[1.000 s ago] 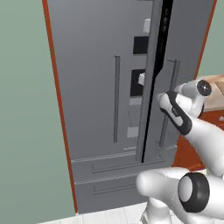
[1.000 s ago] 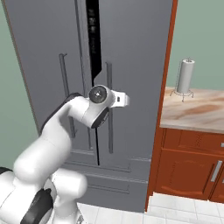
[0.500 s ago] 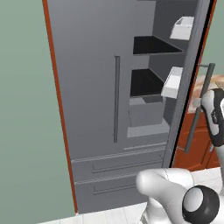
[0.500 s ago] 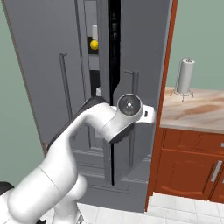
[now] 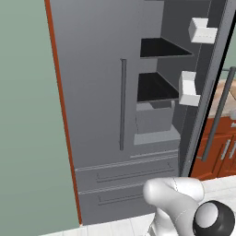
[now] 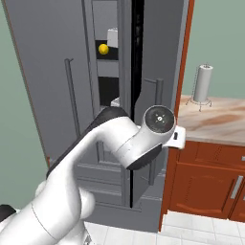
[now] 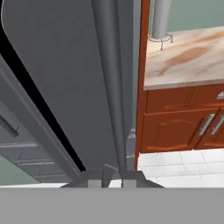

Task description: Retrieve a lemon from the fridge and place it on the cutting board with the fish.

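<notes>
Green wall (image 5: 27, 115); wooden cabinets (image 6: 206, 182); tiled floor (image 6: 191, 229)

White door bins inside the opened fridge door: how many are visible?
2: an upper white plastic door bin near the door's top, and a lower white plastic door bin beneath it. Others may be hidden by the door.

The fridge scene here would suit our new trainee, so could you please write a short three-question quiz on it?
1. True or false: the right door of the fridge stands open.
2. The lemon lies: A) on the counter, B) inside the fridge, C) in the gripper.
3. What are the gripper's fingers closed on?

Key: 1 true; 2 B; 3 nothing.
</notes>
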Robot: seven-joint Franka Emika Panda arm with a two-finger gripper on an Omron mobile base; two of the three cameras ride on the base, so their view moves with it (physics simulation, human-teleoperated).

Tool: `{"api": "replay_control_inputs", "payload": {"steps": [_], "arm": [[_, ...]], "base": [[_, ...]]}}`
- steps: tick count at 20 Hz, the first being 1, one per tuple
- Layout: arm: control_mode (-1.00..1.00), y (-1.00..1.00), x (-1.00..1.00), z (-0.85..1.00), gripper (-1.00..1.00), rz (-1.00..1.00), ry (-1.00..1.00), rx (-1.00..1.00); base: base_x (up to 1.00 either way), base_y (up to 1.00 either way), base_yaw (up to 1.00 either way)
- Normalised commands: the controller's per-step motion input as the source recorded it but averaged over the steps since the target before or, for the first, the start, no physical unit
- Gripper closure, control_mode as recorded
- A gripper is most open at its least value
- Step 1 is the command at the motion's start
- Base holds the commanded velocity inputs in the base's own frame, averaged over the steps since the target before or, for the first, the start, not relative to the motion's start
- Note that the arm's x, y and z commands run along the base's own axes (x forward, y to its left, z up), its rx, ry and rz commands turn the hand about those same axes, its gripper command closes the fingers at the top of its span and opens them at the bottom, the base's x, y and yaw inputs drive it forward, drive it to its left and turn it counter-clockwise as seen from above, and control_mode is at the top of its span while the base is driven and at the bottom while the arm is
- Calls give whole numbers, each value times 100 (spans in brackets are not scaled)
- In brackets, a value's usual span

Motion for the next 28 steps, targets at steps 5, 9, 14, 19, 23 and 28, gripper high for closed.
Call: {"api": "replay_control_inputs", "payload": {"steps": [5, 9, 14, 19, 23, 28], "arm": [[-100, 38, -76, 6, -100, -8, 0, -7], [-100, 82, -42, 28, -100, -12, 12, -22], [-100, 93, -2, 16, -100, -4, 23, -27], [-100, 87, 23, -34, -100, -1, 32, -29], [-100, 80, 50, -63, -100, 1, 28, -32], [-100, 48, 68, -66, -100, 3, 24, -25]], "base": [[0, 0, 0], [0, 0, 0], [0, 0, 0], [0, 0, 0], [0, 0, 0], [0, 0, 0]]}}
